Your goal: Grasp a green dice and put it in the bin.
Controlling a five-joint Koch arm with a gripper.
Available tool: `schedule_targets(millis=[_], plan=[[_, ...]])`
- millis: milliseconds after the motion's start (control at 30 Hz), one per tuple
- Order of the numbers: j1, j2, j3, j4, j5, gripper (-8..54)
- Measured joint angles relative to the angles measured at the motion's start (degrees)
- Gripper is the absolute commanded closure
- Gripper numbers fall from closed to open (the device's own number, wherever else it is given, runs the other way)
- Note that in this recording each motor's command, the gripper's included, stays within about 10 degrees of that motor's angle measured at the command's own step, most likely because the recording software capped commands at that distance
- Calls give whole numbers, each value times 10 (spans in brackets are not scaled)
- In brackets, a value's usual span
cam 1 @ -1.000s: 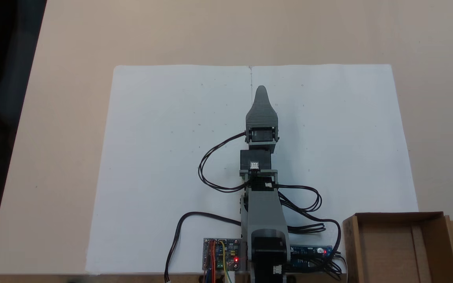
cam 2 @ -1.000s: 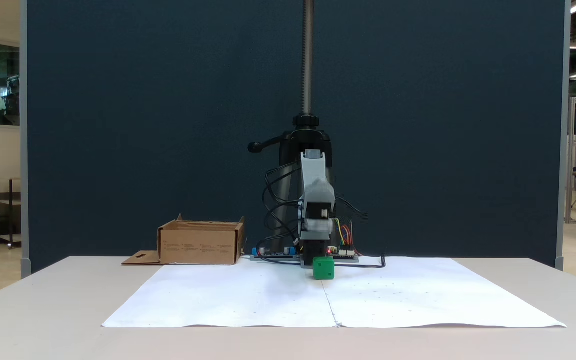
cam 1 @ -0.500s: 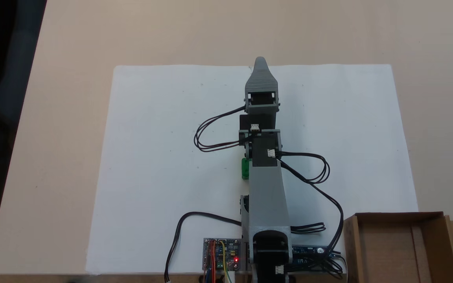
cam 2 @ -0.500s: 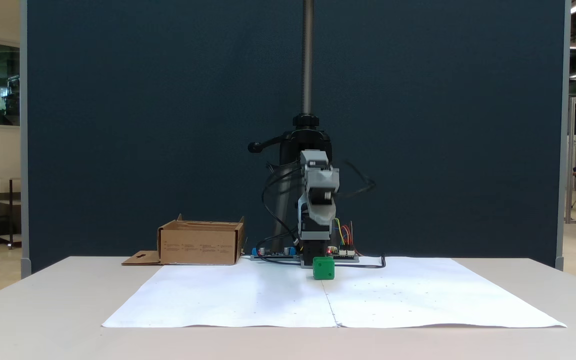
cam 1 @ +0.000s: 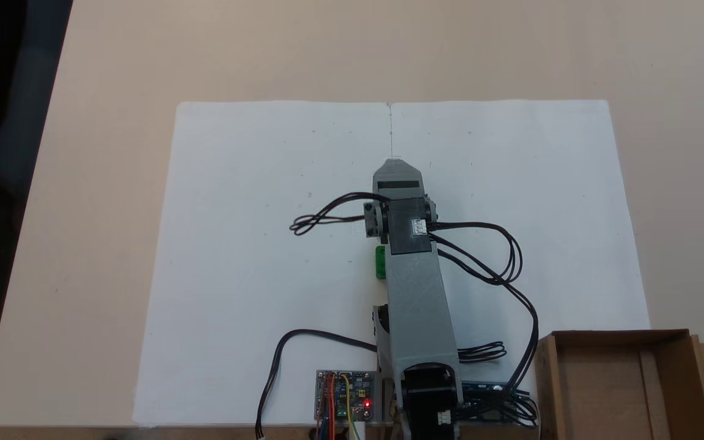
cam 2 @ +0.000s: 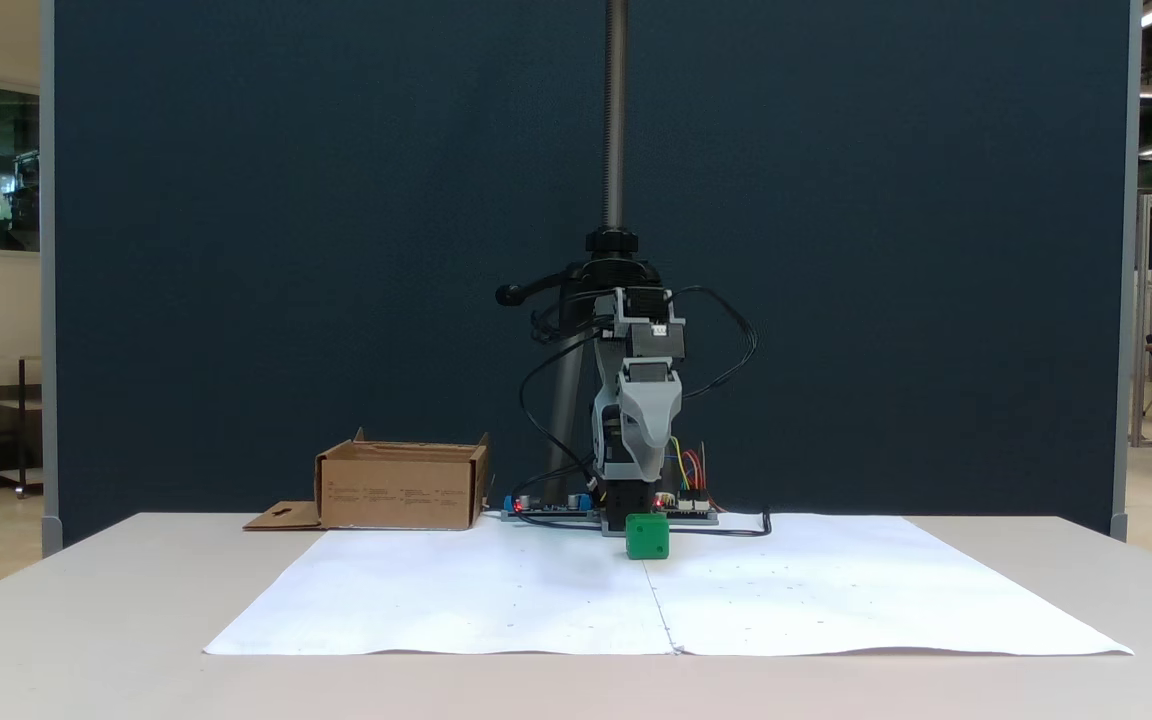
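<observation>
Hanging in the air above the white paper (cam 1: 254, 256), the jaws (cam 2: 648, 440) point downward and out from the arm's base; in both fixed views only one grey tapered shell shows, so I cannot tell whether they are parted or closed. Nothing is seen between them. In a fixed view from above, the tip of the jaws (cam 1: 393, 164) lies over the middle seam of the paper, nearer the paper's far edge than the green dice is.

The green dice (cam 2: 647, 536) sits on the paper, on the seam, just ahead of the arm's base and apart from the jaws, which are raised well clear of it. From above, the dice (cam 1: 380, 261) peeks out from the left side of the grey arm (cam 1: 416, 305), which hides most of it.

Black cables (cam 1: 498, 263) loop out on both sides of the arm. At the arm's foot, along the near edge of the counter (cam 1: 113, 61) in the view from above, circuit boards (cam 1: 344, 396) with coloured wires and a red light lie flat.

The bin (cam 1: 621, 385) stands at the near right corner of the counter in that view, on the paper's corner, open side up, its flap with the keyhole cutout folded outward. In a fixed view from the front, the bin (cam 2: 401, 487) shows at the left, well apart from the dice.
</observation>
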Motion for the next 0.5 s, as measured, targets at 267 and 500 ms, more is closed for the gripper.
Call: schedule_targets(millis=[267,500], plan=[[0,0,0,96,0,15],[11,0,1,113,0,20]])
